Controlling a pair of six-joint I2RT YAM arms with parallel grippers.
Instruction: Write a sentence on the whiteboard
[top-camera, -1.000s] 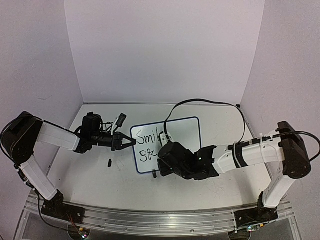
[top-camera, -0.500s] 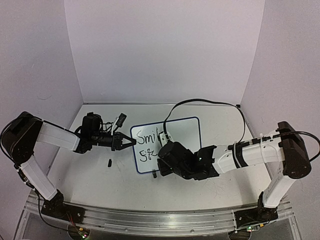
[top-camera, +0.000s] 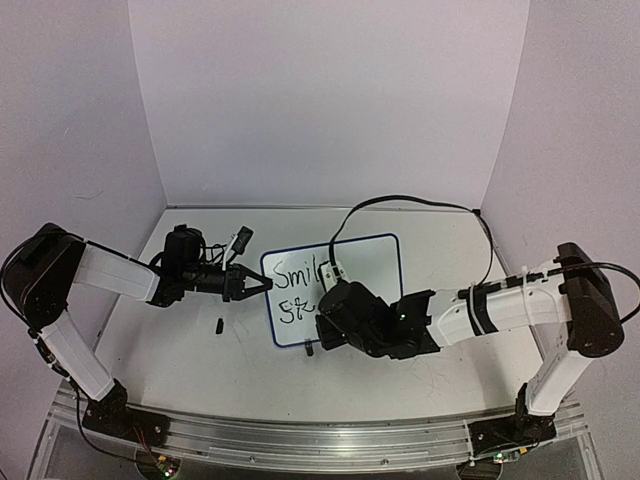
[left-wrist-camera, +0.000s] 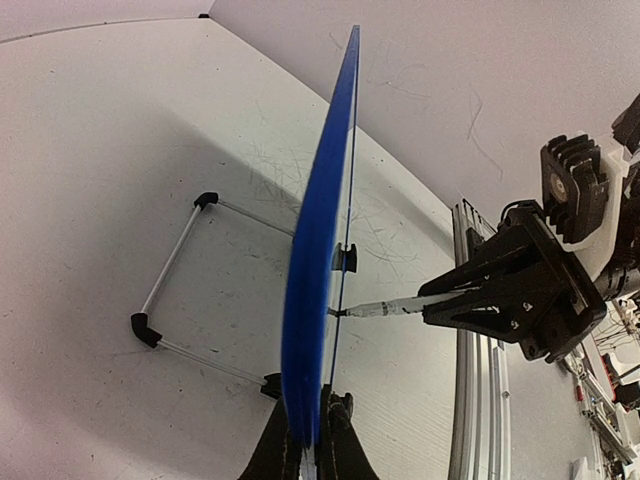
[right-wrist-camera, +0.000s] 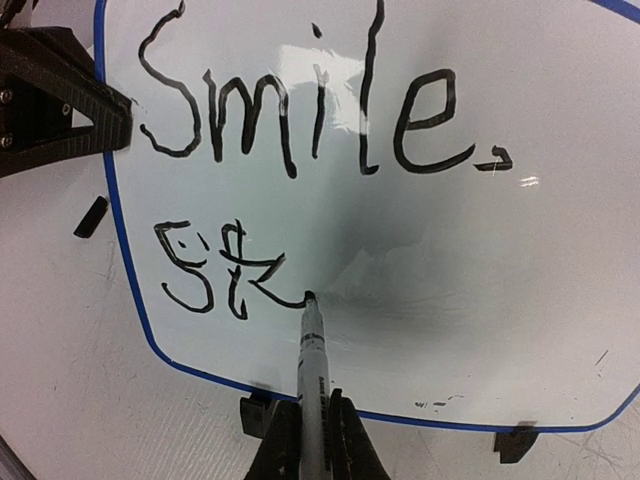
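The whiteboard (top-camera: 368, 262) stands tilted on the table, with a blue rim and black clip feet. The sentence (right-wrist-camera: 300, 110) reads "Smile." with "St" and a trailing stroke below it; it also shows in the top view (top-camera: 292, 275). My left gripper (top-camera: 264, 284) is shut on the board's left edge; in the left wrist view my left gripper (left-wrist-camera: 310, 440) pinches the blue rim (left-wrist-camera: 318, 260). My right gripper (right-wrist-camera: 313, 435) is shut on a marker (right-wrist-camera: 313, 350), its tip touching the board at the end of the stroke. My right gripper (top-camera: 322, 305) covers the board's lower middle.
A small black cap (top-camera: 218, 324) lies on the table left of the board and also shows in the right wrist view (right-wrist-camera: 91, 216). A black-and-white wrist camera is mounted on the left arm. The board's wire stand (left-wrist-camera: 175, 260) sticks out behind it. A metal rail (top-camera: 300, 440) runs along the near edge.
My right arm has shifted very slightly to the right with the marker on the board. The left arm and the board have not moved.
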